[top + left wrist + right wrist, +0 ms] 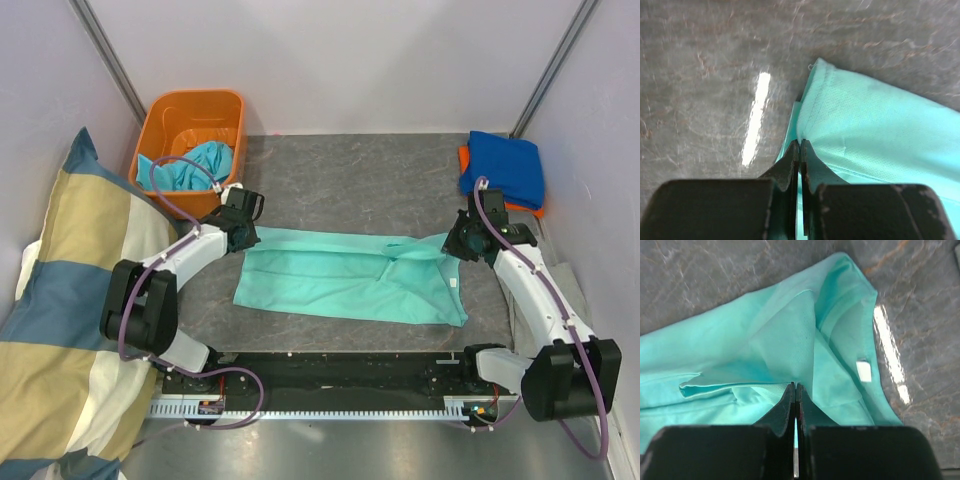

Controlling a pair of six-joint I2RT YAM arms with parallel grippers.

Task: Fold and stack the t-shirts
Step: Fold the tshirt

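A mint-teal t-shirt [345, 278] lies spread across the grey table, partly folded lengthwise. My left gripper [243, 236] is shut on its far left corner; the left wrist view shows the cloth [880, 135] pinched between the closed tips [800, 142]. At the shirt's far right edge, my right gripper [462, 243] is shut on a fold of the fabric [790, 340], its tips [795, 385] closed, with the white neck label [864, 371] to the right. A folded royal blue t-shirt [505, 165] lies on an orange one [464, 157] at the far right corner.
An orange basket [190, 120] at the far left holds a crumpled turquoise t-shirt [195, 165]. A big blue-and-cream striped pillow [60, 310] fills the left side. Grey cloth [520, 310] lies along the right edge under the right arm.
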